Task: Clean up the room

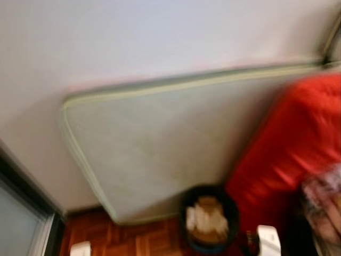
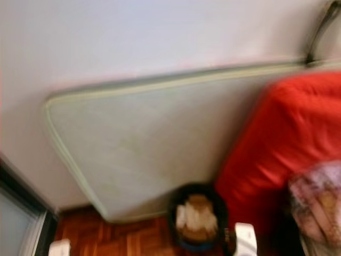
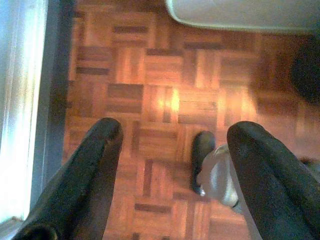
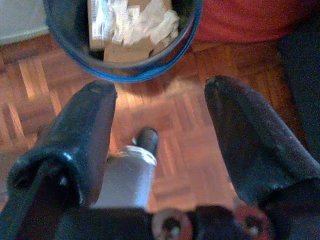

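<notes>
- The head views are blurry.
- A big pale mattress (image 1: 160, 144) leans against a white wall (image 1: 133, 37), close to the robot.
- On the right is something big and red (image 1: 293, 144), soft like a sofa or cushion.
- A dark round bin (image 1: 209, 218) with a blue rim stands on the brown wood floor (image 3: 150, 100), just in front of the mattress and right beside the red thing.
- The bin holds crumpled white paper (image 4: 135, 22) and brown cardboard.
- Something pinkish with a pattern (image 1: 322, 205) is at the far right edge; I cannot tell what it is.
- A dark door frame (image 1: 26, 197) runs down the left side.
- The left gripper (image 3: 172, 145) hangs over bare floor, jaws open and holding nothing.
- The right gripper (image 4: 160, 105) hangs near the bin, just on the near side of it, jaws open and holding nothing.
</notes>
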Tool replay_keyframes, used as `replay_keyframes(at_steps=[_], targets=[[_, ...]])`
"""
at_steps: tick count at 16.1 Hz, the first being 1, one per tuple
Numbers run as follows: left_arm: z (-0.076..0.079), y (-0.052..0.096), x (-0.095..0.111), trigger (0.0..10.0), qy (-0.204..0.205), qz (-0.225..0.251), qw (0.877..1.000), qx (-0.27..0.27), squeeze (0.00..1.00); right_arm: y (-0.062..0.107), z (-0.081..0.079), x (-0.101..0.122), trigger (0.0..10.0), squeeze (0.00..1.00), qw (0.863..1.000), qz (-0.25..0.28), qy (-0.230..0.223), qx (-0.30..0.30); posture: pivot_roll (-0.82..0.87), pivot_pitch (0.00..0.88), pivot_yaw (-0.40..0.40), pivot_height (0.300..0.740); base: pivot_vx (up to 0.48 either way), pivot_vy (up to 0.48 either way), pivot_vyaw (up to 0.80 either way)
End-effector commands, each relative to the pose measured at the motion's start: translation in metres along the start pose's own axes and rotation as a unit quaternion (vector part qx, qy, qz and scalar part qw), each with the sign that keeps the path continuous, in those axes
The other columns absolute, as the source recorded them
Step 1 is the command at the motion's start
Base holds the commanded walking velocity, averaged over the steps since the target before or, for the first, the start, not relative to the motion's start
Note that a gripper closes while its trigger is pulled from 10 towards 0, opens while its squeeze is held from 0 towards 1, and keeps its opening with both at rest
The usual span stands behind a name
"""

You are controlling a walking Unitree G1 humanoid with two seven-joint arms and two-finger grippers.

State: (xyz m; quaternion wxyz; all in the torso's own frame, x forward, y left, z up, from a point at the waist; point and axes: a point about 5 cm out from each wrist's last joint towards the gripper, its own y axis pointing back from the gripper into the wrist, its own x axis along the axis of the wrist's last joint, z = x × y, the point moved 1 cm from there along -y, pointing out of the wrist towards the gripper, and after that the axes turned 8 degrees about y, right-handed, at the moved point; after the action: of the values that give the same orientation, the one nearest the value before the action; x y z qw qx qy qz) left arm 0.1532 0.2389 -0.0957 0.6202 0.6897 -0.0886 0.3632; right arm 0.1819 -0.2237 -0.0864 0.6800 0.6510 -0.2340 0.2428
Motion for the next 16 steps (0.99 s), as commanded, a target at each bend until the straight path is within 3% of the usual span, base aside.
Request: replay_keyframes(at_steps=[1, 6, 14, 16], targets=[[0.006, -0.002, 0.008, 10.0, -0.006, 0.011, 1.000, -0.005, 0.00, 0.001, -0.002, -0.007, 10.0, 0.00, 1.000, -0.012, -0.004, 0.004, -0.03, 0.000, 0.006, 0.740, 0.000, 0.000, 0.00], [0.012, -0.003, 0.007, 10.0, -0.001, 0.008, 1.000, -0.012, 0.00, 0.001, -0.001, -0.008, 10.0, 0.00, 1.000, -0.018, -0.003, 0.006, -0.03, 0.000, -0.002, 0.740, 0.000, 0.000, 0.00], [-0.005, 0.000, 0.002, 10.0, -0.010, -0.007, 1.000, -0.002, 0.00, 0.001, 0.000, -0.008, 10.0, 0.00, 1.000, -0.024, 0.008, 0.012, -0.03, 0.000, -0.007, 0.740, 0.000, 0.000, -0.78], [-0.006, 0.000, 0.002, 10.0, -0.017, -0.008, 1.000, 0.000, 0.00, 0.001, -0.001, -0.008, 10.0, 0.00, 1.000, -0.024, 0.008, 0.012, -0.03, 0.000, -0.004, 0.740, 0.000, -0.375, -0.76]])
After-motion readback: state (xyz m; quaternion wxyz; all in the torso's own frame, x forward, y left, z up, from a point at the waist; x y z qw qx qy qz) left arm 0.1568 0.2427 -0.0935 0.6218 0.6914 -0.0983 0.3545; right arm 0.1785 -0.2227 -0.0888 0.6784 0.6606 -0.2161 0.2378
